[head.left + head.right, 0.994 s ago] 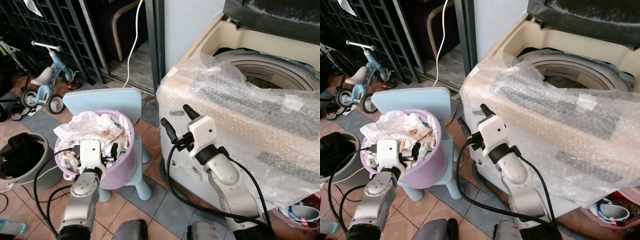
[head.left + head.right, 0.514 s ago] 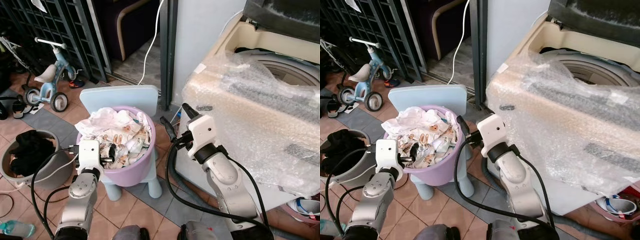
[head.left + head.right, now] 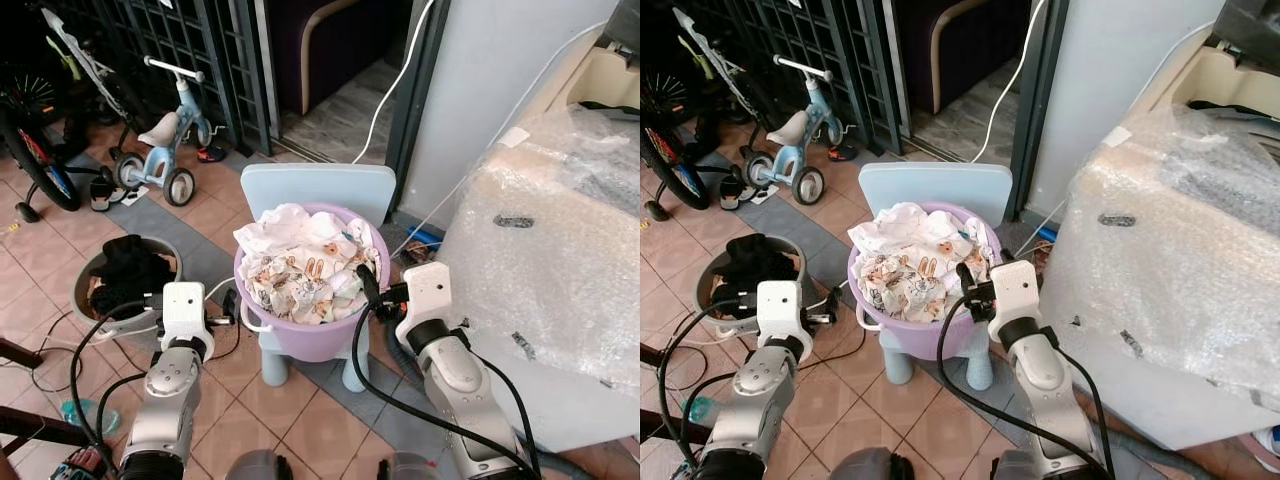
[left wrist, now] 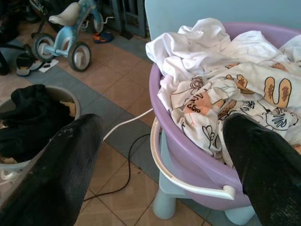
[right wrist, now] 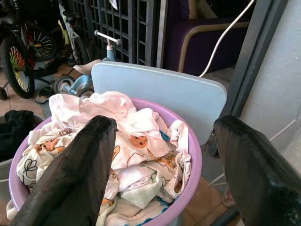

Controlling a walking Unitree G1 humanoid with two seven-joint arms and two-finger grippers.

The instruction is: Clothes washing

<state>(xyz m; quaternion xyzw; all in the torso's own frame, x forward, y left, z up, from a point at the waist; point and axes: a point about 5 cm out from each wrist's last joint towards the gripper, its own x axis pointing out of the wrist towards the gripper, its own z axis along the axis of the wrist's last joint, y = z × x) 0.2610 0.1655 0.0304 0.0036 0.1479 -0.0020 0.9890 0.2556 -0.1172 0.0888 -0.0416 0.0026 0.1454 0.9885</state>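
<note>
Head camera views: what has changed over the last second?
The camera swung left, so the bubble-wrapped washing machine slid toward the picture's right edge. The right gripper came down from the washer's front to the rim of the purple laundry tub. The left gripper moved to the tub's other side. Both jaws remain open, holding nothing; the clothes lie untouched.

Floor (image 3: 300, 420): terracotta tiles with a grey tiled strip. Black metal grille gate (image 3: 190, 45) along the rear. Child's blue tricycle (image 3: 160, 140) and a bicycle wheel (image 3: 35, 150) parked before it. Grey wall (image 3: 500, 70) at right. Daylight, even.
</note>
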